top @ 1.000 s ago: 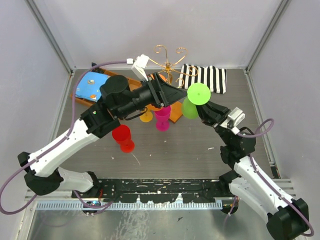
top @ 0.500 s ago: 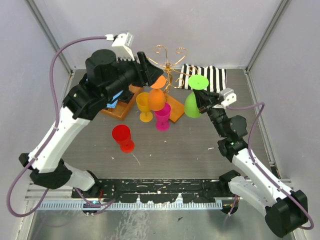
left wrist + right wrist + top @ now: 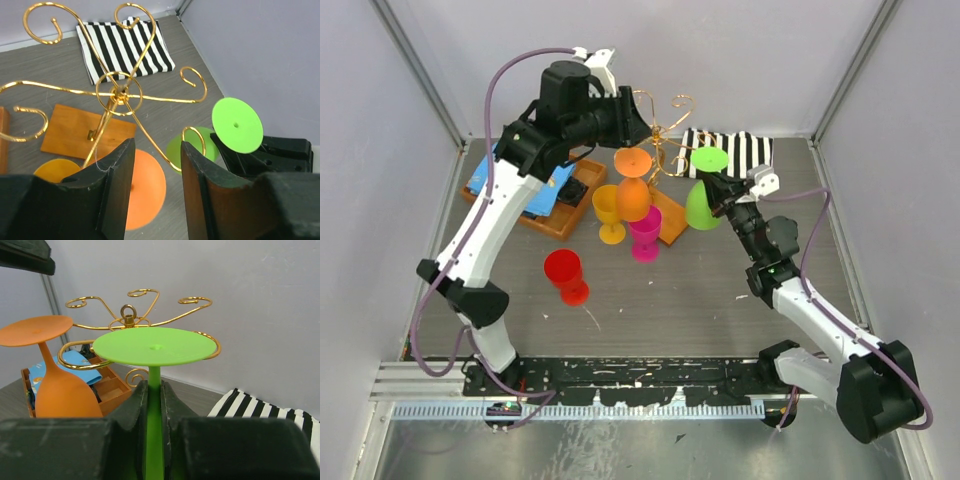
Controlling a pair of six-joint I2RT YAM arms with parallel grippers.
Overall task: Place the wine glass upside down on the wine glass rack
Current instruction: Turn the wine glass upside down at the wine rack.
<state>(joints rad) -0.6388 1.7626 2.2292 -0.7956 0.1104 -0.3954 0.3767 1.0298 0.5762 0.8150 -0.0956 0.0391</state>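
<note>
At the 12 o'clock end of the counter point(image 3: 660, 300) stands the gold wire rack point(image 3: 119, 91) on its wooden base. An orange glass point(image 3: 632, 198) appears to hang from it upside down, foot up, on the 7 o'clock side.

Your right pincer point(image 3: 154, 405) is clamped on the stem of a green glass point(image 3: 700, 205), also turned foot up. It is held just beside the rack at about 4 o'clock, with the foot level with the curled arms and not yet hooked on one.

Your left pincer point(image 3: 156, 170) hovers above the rack with its fingers apart and nothing between them.

A yellow glass point(image 3: 610, 205), a pink glass point(image 3: 645, 238) and a red glass point(image 3: 565, 272) wait on the counter.

By my reading, one glass is hung. The green one needs its stem slid into a free arm, and then your right pincer must let go.

A second ago your left arm lay across the middle of the counter. It has since moved down and back toward 11 o'clock. Your right arm has carried the green glass closer to the rack.
</note>
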